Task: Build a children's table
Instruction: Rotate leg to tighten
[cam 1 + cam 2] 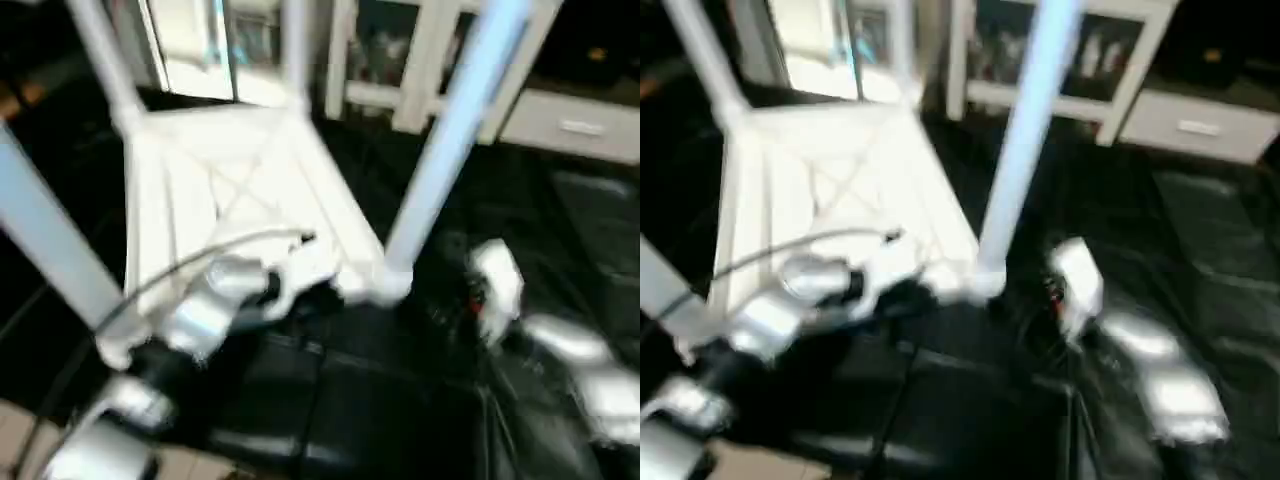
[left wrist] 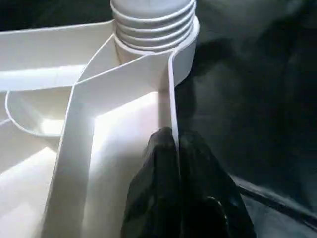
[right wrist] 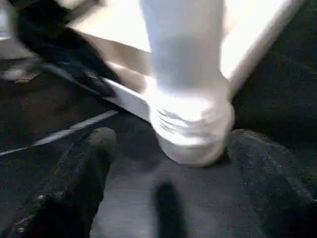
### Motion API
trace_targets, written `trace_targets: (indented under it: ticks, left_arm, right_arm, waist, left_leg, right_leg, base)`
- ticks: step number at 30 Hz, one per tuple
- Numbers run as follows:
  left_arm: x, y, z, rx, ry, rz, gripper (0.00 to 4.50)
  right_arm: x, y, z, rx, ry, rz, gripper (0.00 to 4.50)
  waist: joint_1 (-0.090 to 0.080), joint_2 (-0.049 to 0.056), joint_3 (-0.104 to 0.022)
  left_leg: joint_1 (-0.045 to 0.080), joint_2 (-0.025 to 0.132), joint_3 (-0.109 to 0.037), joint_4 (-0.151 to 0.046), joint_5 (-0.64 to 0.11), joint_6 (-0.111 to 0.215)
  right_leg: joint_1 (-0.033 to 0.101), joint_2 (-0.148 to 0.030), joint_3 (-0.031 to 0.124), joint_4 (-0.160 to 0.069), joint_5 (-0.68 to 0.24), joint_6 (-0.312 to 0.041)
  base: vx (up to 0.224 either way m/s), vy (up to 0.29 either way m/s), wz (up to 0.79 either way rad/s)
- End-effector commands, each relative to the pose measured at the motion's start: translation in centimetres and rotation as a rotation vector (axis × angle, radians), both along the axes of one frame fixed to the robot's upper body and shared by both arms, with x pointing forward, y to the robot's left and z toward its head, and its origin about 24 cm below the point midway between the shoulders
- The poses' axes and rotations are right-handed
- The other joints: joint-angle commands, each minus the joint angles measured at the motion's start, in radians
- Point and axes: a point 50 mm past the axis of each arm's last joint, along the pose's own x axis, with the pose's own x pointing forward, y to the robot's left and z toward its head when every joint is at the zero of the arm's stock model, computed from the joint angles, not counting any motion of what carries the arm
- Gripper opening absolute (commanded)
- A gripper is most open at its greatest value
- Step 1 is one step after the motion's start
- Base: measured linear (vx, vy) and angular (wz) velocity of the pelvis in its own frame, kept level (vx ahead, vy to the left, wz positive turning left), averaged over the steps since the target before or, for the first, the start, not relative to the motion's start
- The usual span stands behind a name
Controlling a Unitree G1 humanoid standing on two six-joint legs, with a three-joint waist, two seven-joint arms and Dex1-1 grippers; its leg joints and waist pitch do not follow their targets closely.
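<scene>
The children's table [image 1: 240, 190] lies upside down on the black floor, its ribbed white underside facing up. Tapered white legs stand in its corner sockets; the near right leg [image 1: 450, 130] rises tall and the near left leg [image 1: 45, 240] crosses the picture's left side. My left gripper [image 2: 176, 163] is shut on the thin rim wall of the tabletop, just short of a corner socket with a threaded leg end [image 2: 153, 25]. My right gripper [image 3: 173, 168] is open, its fingers [image 3: 84, 168] set wide apart and clear of the near right leg's socket [image 3: 190, 134].
A white glass-door cabinet [image 1: 400, 60] and a white drawer front [image 1: 575, 125] stand behind the table. Black sheeting [image 1: 560, 220] covers the floor around it. A thin cable [image 1: 220, 245] arcs over my left forearm. Pale floor tiles [image 1: 20, 430] show at the near left.
</scene>
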Motion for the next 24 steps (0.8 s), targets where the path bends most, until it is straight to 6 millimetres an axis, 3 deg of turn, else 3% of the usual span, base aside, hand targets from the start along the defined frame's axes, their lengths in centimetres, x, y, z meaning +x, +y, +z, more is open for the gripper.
trace_targets:
  ticks: [1,3,4,7,13,16,22,24]
  left_arm:
    - [-1.4,-1.5,-0.7,-0.016,0.050,-0.112,0.00]
    - [-1.5,-1.5,-0.6,-0.019,0.046,-0.124,0.00]
    - [-1.5,-1.5,-0.5,-0.020,0.046,-0.128,0.00]
    - [-1.7,-1.5,-0.5,-0.021,0.048,-0.137,0.00]
    - [-2.0,-1.4,-0.4,-0.020,0.058,-0.151,0.00]
    - [-2.0,-1.3,-0.5,-0.014,0.059,-0.152,0.00]
    - [-2.1,-1.1,-0.5,-0.004,0.061,-0.154,0.00]
    - [-2.1,-1.1,-0.5,-0.002,0.059,-0.153,0.00]
  right_arm:
    - [0.1,0.9,0.7,0.008,-0.009,0.091,4.29]
    - [0.4,0.8,0.8,-0.007,-0.019,0.099,4.45]
    - [0.5,0.8,0.8,-0.014,-0.024,0.100,4.45]
    - [0.8,0.9,0.9,-0.035,-0.044,0.103,4.45]
    - [1.3,1.3,0.9,-0.071,-0.071,0.139,4.45]
    - [1.8,1.3,1.0,-0.067,-0.085,0.138,4.45]
    - [1.9,1.8,0.9,-0.063,-0.106,0.163,4.45]
    - [1.9,1.8,0.9,-0.067,-0.105,0.171,4.20]
  waist:
    - [-0.003,-0.010,-0.056]
    - [-0.003,-0.015,-0.053]
    - [-0.003,-0.011,-0.053]
    - [-0.003,-0.016,-0.054]
    - [0.001,-0.019,-0.062]
    - [0.002,-0.017,-0.062]
    - [0.005,-0.016,-0.062]
    - [0.005,-0.017,-0.062]
  left_leg:
    - [0.014,0.068,-0.022,-0.061,-0.037,0.135]
    - [0.017,0.069,-0.023,-0.065,-0.079,0.103]
    - [0.018,0.068,-0.024,-0.066,-0.094,0.087]
    - [0.017,0.067,-0.024,-0.066,-0.094,0.068]
    - [0.016,0.063,-0.022,-0.056,-0.002,0.110]
    - [0.016,0.063,-0.021,-0.055,-0.002,0.119]
    - [0.018,0.065,-0.022,-0.056,-0.024,0.105]
    - [0.017,0.064,-0.022,-0.055,-0.025,0.104]
  right_leg:
    - [0.048,-0.076,0.043,-0.049,0.063,-0.296]
    - [0.046,-0.077,0.043,-0.056,-0.025,-0.284]
    - [0.045,-0.077,0.043,-0.059,-0.058,-0.278]
    - [0.045,-0.078,0.045,-0.059,-0.073,-0.260]
    - [0.047,-0.075,0.044,-0.042,0.062,-0.281]
    - [0.046,-0.075,0.042,-0.042,0.060,-0.289]
    - [0.047,-0.074,0.042,-0.042,0.035,-0.286]
    - [0.047,-0.074,0.042,-0.042,0.037,-0.285]
  base:
    - [0.000,0.000,0.00]
    - [0.000,0.000,0.00]
    - [0.000,0.000,0.00]
    - [0.000,0.000,0.00]
    - [0.000,0.000,0.00]
    - [0.000,0.000,0.00]
    - [0.000,0.000,0.00]
    - [0.000,0.000,0.00]
